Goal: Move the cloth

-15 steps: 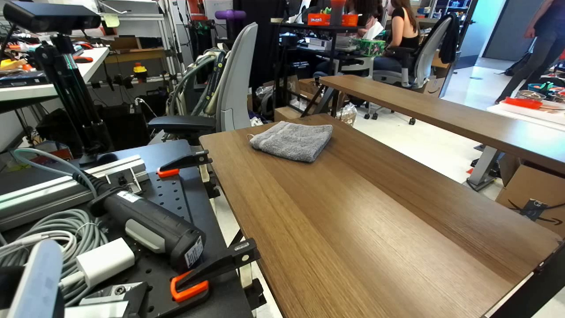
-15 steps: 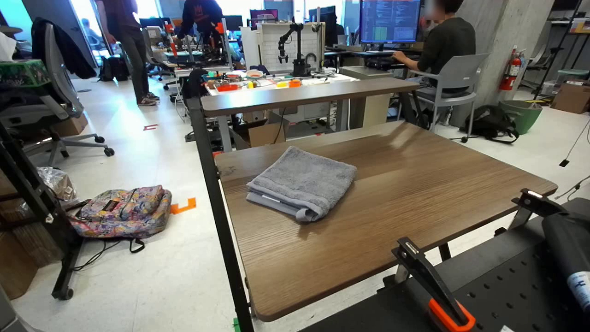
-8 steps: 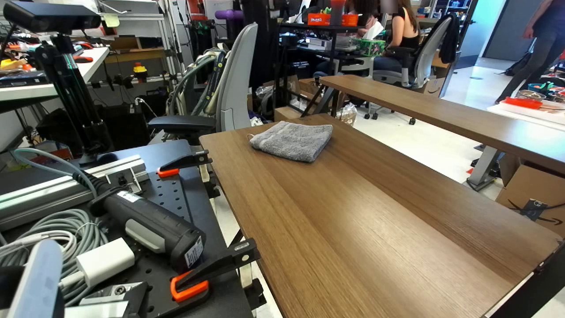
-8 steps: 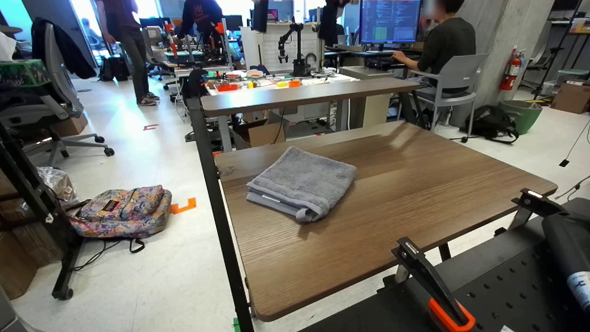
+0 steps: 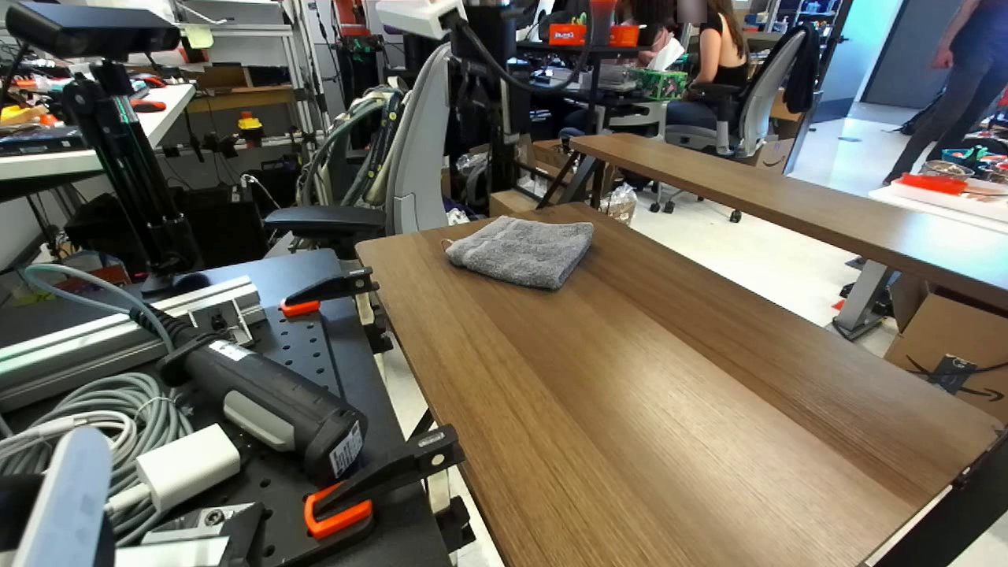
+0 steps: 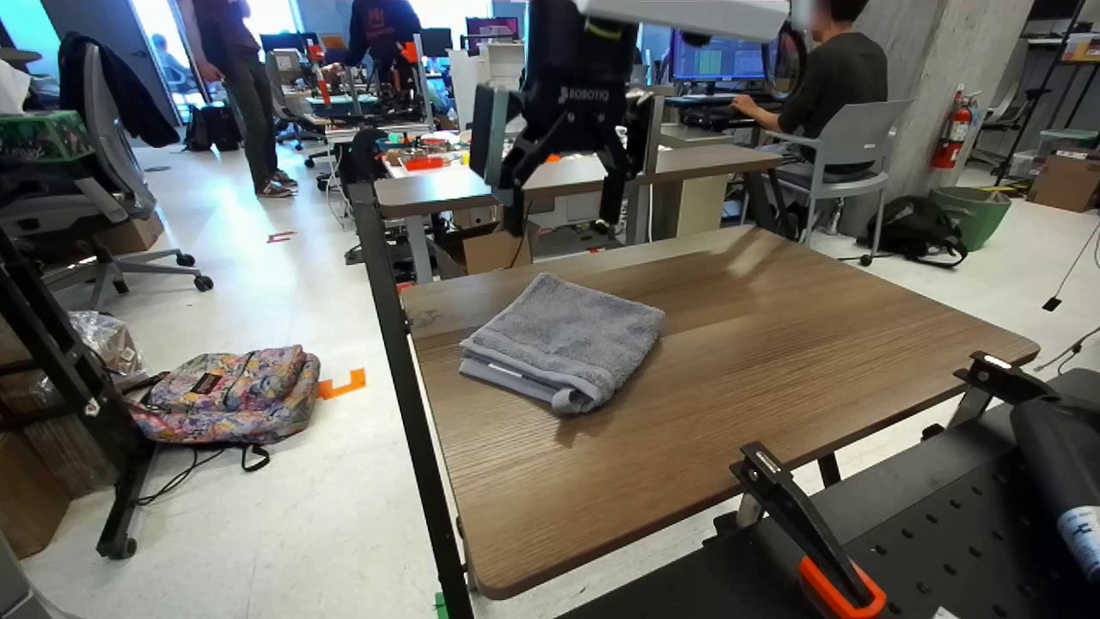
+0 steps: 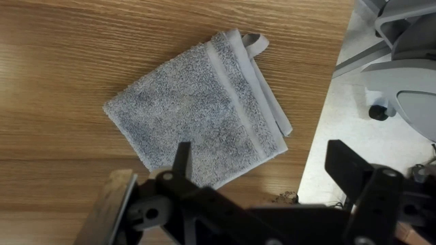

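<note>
Cloth (image 7: 194, 105): folded, lying flat on the counter (image 6: 730, 361) near one end, hanging loop (image 7: 257, 46) sticking out at a corner. Nothing has hold of it. End effector (image 6: 563, 211) hangs above, clear of contact, fingers (image 6: 514, 211) spread wide, nothing between them. In the wrist view one finger overlaps the cloth, the other shows against the floor (image 7: 347, 119) past the counter edge, so it probably needs shifting before descent. Chair (image 5: 421, 150) stands just past that end.

Progress, my read: approach stage, no grasp yet. Remaining: centre, descend, pinch a fold, lift or drag, set down, let go. Task names no destination, so can't say which spot counts as done.
</note>
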Controlling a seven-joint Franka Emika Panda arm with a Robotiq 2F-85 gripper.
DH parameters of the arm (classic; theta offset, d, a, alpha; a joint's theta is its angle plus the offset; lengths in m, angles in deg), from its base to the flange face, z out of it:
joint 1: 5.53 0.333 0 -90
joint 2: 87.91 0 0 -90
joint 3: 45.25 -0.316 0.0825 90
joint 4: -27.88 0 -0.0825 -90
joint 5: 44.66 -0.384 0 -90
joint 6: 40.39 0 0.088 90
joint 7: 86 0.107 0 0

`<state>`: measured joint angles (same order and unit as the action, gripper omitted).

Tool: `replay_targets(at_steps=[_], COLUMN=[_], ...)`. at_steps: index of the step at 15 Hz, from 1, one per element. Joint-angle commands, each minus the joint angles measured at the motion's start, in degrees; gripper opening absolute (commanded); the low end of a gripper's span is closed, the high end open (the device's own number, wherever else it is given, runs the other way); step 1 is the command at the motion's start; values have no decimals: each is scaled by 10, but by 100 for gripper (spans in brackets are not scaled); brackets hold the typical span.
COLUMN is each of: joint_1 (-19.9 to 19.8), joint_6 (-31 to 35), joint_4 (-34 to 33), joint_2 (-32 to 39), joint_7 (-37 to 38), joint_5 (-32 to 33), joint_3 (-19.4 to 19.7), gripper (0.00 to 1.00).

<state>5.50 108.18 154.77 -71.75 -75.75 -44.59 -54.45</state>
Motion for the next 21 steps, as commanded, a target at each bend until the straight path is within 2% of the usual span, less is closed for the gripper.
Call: replay_targets(at_steps=[1, 7, 11, 16, 21], joint_1=[19, 44, 57, 57, 39], joint_6=[6, -4, -10, -21, -36], joint_4=[-63, -138, -173, -199, -196], joint_2=[81, 181, 224, 252, 258], joint_7=[39, 67, 81, 87, 75], joint_5=[26, 30, 27, 25, 26], joint_3=[24, 57, 73, 91, 111], gripper=[100, 100, 100, 100, 100])
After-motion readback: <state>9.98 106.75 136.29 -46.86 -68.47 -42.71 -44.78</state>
